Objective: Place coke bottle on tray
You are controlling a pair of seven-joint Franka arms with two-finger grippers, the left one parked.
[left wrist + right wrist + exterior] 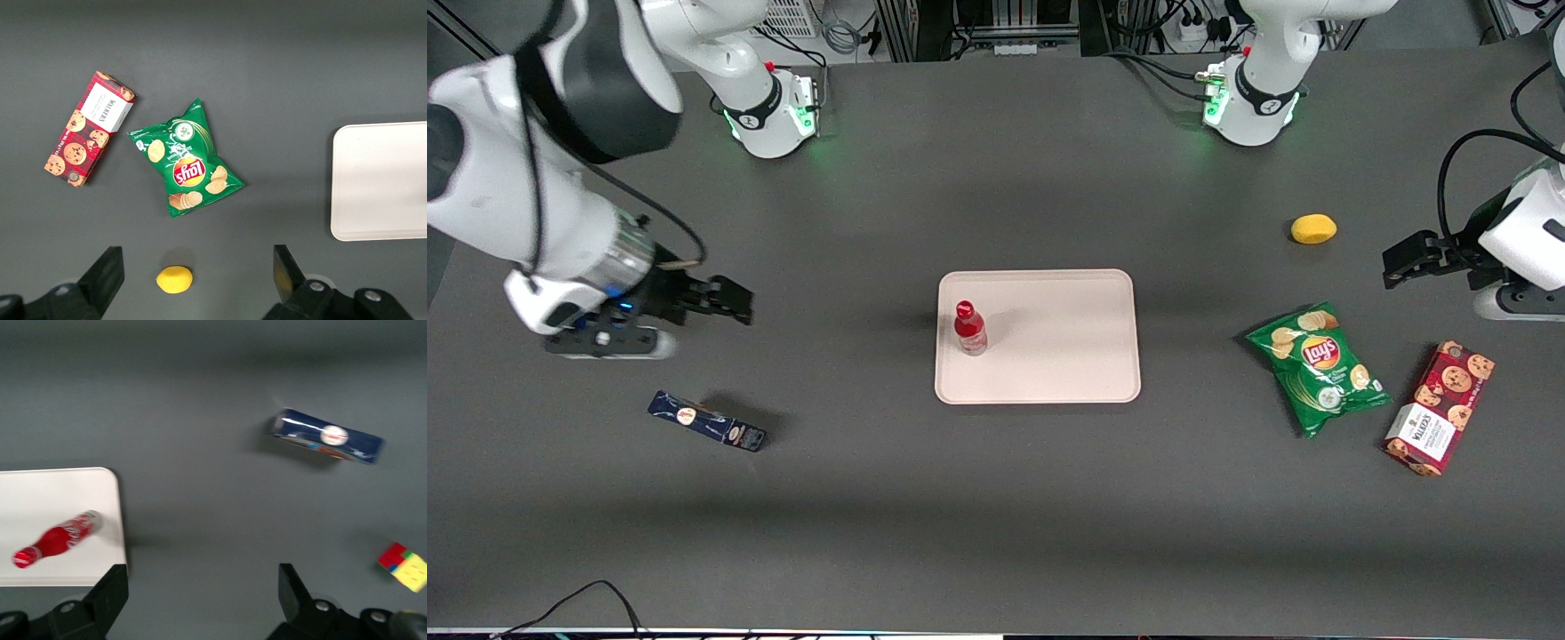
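The coke bottle (969, 327) stands upright on the pale pink tray (1067, 364), close to the tray's edge toward the working arm; its red body and cap also show in the right wrist view (57, 539) on the tray (40, 500). My gripper (734, 300) hangs above the bare table well away from the tray, toward the working arm's end. It is open, its fingers (110, 587) wide apart with nothing between them.
A dark blue flat box (707, 421) lies nearer the front camera than my gripper. A colourful cube (403, 565) lies near it. Toward the parked arm's end lie a green chips bag (1316, 366), a cookie box (1439, 407) and a yellow lemon (1313, 228).
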